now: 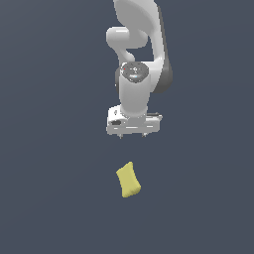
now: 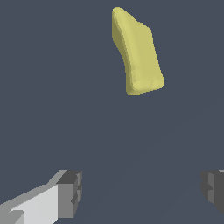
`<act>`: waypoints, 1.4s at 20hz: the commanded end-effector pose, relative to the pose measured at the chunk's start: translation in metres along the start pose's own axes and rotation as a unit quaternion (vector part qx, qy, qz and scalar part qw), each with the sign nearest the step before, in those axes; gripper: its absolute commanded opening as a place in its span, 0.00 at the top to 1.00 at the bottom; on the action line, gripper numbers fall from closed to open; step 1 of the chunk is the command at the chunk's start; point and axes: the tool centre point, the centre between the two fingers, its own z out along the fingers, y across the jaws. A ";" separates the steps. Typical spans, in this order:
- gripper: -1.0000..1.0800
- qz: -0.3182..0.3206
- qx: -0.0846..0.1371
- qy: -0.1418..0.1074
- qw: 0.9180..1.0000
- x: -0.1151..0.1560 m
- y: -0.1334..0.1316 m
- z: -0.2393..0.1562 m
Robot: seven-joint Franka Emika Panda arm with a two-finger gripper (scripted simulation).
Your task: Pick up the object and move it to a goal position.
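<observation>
While pincer (image 1: pixel 133 135) gapes, block (image 1: pixel 128 179) lies tilted lengthwise.

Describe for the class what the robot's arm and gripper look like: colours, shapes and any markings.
The arm is glossy white with rounded, tube-like links and dark grey bands at the joints. A round dark grey cap with lighter flecks sits on the wrist. The gripper has a wide, boxy white body. Its fingers are white with blocky dark grey pads. No cables or readable markings show.

Exterior view: set high, facing down on the arm (image 1: pixel 139 64) from well back. Wrist view: looking down close past the gripper (image 2: pixel 140 192) fingertips. Shared by both: the yellow block (image 1: pixel 128 180) (image 2: pixel 138 54) on dark floor.
</observation>
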 end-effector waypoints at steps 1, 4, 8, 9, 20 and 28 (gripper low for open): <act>0.04 0.000 0.000 0.000 1.000 0.000 0.000 0.000; 0.04 -0.003 -0.002 -0.002 1.000 0.000 0.000 0.001; 0.04 -0.014 -0.007 -0.009 1.000 -0.002 0.001 0.004; 0.04 -0.015 -0.008 -0.010 1.000 -0.002 0.001 0.005; 0.04 -0.020 -0.008 -0.010 1.000 0.005 0.002 0.007; 0.04 -0.040 -0.009 -0.007 0.999 0.031 0.003 0.015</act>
